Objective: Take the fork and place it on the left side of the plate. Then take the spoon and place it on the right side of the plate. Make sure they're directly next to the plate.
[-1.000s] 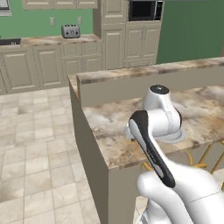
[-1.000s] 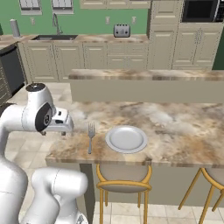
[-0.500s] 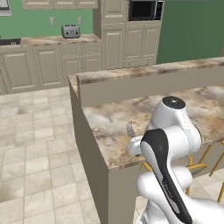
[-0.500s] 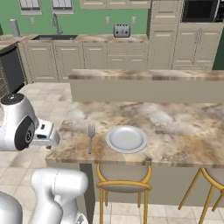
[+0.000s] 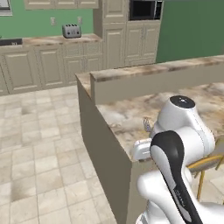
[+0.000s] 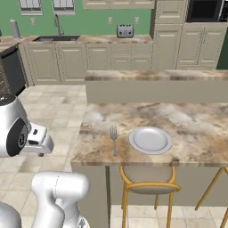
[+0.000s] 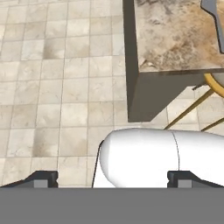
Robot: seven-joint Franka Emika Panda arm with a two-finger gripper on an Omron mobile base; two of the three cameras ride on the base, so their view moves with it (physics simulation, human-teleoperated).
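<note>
Brown stone counter [image 6: 191, 120] holds the fork [image 6: 114, 139] just left of the plate [image 6: 150, 140], its long way pointing front to back. Off the counter's left end, the fingers [image 7: 112, 179] hang spread wide, holding nothing. I see no spoon.

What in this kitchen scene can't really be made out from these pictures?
- Fork: left base view, mostly behind the white arm. Hand view: cut by the top right edge.
- Plate: clear in the right base view; hidden behind the arm in the left.
- Gripper: hand view, only its wide-apart tips show.
- Spoon: nowhere identifiable.
</note>
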